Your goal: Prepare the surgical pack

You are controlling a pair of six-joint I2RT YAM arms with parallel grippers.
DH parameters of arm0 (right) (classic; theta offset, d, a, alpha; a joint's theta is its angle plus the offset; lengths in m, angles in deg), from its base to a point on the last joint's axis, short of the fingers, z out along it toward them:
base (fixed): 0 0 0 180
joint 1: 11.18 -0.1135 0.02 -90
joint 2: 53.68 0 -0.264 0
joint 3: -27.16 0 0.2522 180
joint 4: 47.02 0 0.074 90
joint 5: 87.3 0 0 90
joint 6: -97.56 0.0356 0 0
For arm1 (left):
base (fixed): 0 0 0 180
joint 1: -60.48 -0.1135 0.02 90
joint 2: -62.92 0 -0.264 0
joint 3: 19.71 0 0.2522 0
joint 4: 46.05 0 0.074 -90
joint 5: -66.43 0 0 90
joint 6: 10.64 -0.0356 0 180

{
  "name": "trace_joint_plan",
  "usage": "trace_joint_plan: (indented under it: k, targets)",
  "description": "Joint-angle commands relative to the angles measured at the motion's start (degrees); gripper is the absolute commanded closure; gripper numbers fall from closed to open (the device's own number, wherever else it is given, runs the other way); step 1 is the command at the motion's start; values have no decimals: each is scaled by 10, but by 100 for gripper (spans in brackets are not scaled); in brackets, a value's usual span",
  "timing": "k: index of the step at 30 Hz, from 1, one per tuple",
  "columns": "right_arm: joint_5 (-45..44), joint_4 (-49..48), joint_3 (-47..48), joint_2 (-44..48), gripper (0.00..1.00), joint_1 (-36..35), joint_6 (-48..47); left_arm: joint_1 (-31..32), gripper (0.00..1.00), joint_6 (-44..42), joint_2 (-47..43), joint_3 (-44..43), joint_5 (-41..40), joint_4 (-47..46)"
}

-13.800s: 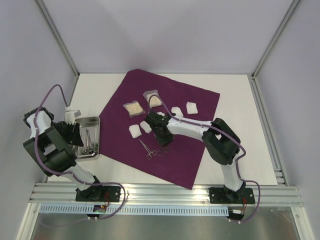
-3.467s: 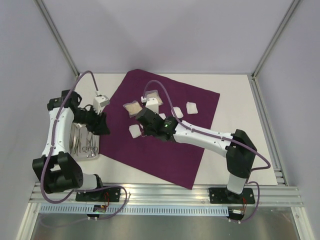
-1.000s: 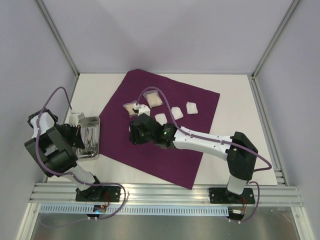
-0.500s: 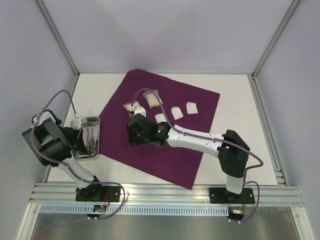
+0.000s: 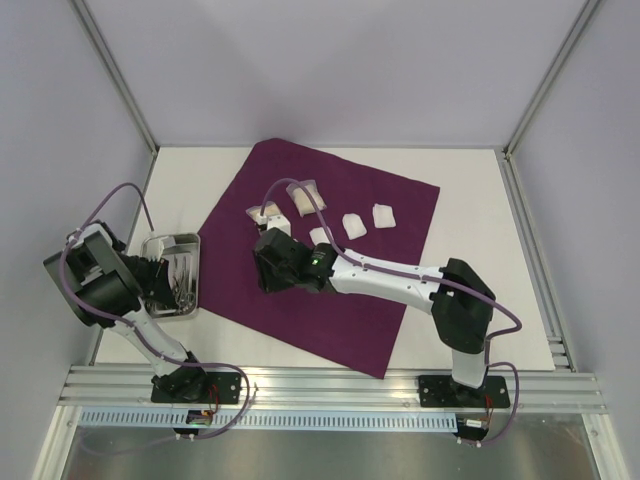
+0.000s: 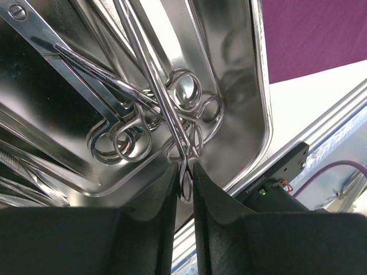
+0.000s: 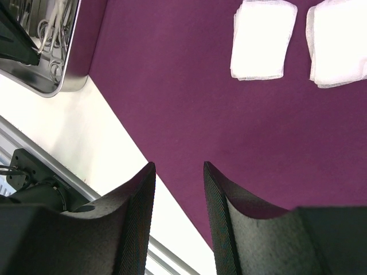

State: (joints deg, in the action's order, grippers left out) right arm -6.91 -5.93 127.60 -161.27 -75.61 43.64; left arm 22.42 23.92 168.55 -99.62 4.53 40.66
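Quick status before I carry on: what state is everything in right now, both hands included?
drape: spread flat, not folded
gauze pads: lying loose on the drape
pouches: flat on the drape
tray: beside the drape, loaded
instruments: piled in the tray
left hand: over the tray, fingers narrowly apart around an instrument handle; grip unclear
right hand: open, empty, above the drape

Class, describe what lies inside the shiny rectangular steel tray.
Several ring-handled steel instruments lie crossed in a pile inside the shiny rectangular steel tray. The black left gripper covers part of the tray's left side, hiding anything there.
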Motion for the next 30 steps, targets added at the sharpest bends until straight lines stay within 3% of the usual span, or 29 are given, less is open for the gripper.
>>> trace_joint_plan:
  k: [1,12,23,27,30]
  targets:
    - [-12,4,17,3,58,-2,-12,-3,74,2,3,-21,12,-12]
    - [-38,32,19,15,58,12,-4,-3,61,23,-33,-40,7,-7]
    - [56,8,-69,91,58,160,-22,-2,56,57,-140,-57,-14,-16]
    - [86,7,-103,127,56,231,-40,30,55,99,-207,-48,-23,-30]
    - [105,7,-125,146,56,272,-56,109,56,130,-250,-36,-34,-34]
